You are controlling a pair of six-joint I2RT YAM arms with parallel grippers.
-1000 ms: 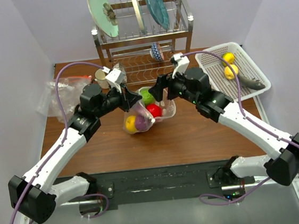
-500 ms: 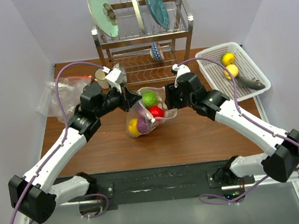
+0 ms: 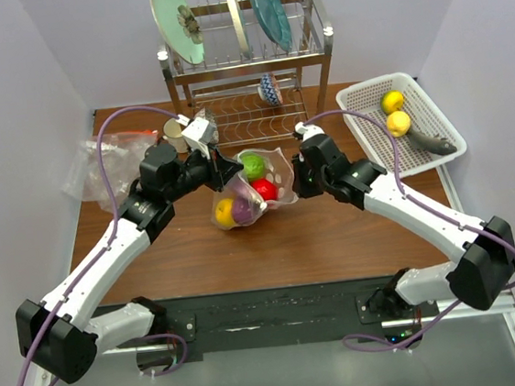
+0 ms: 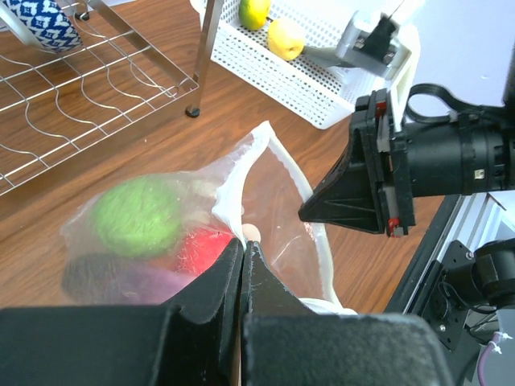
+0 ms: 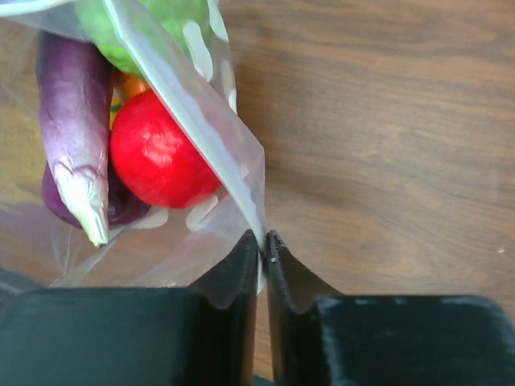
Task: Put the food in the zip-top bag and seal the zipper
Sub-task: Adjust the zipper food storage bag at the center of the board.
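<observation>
The zip-top bag [image 3: 277,174] is at the centre of the top view, above the brown table [image 3: 318,242], stretched between the two arms.

- The left gripper [image 3: 227,170] is clenched on the bag's mouth edge at the left side. In the left wrist view its fingertips [image 4: 243,257] meet with the film pinched between them.
- The right gripper [image 3: 297,178] is clenched on the bag's right edge. In the right wrist view its jaws are pressed together on the thin plastic [image 5: 263,241].
- The zipper [image 4: 318,233] is unsealed and the mouth gapes open.

The bag contains a green round [image 3: 253,167], a red round [image 3: 265,189], a yellow round [image 3: 226,212] and a purple eggplant [image 5: 74,121].

In the white basket [image 3: 375,130] at the upper right lie two yellow fruits [image 3: 393,100] and one long dark piece [image 3: 432,142]. A dish rack [image 3: 244,65] stands at the top centre.
</observation>
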